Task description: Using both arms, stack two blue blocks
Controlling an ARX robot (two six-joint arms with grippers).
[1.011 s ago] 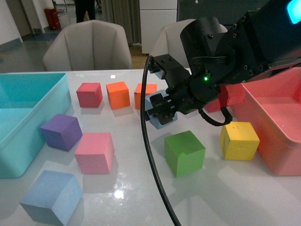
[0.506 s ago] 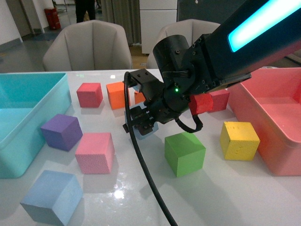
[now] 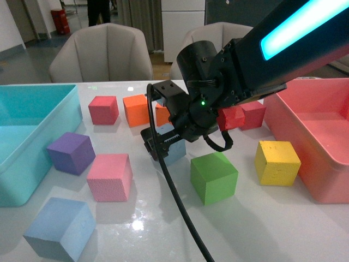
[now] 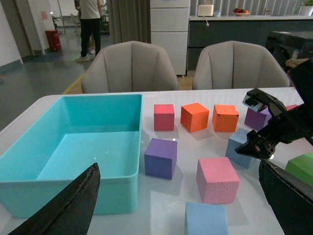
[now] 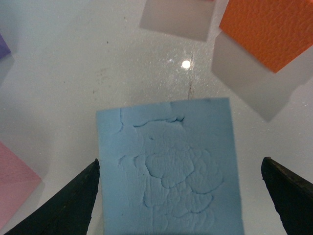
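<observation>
The right end effector (image 3: 163, 141) hangs wide open astride a blue block (image 3: 173, 150) resting mid-counter (image 3: 262, 218), gripping nothing. The left end effector (image 4: 179, 165), also spread and empty, overlooks the second blue block (image 3: 57, 229) at front left. An off-centre squeeze could skew or shove the foam cube.

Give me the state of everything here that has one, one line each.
right gripper, open, astride the middle blue block, not clamping it
middle blue block, flat on the table, not gripped
front blue block, on the table, free, nothing stacked on it
left gripper, open, holding nothing
teal bin, empty
</observation>
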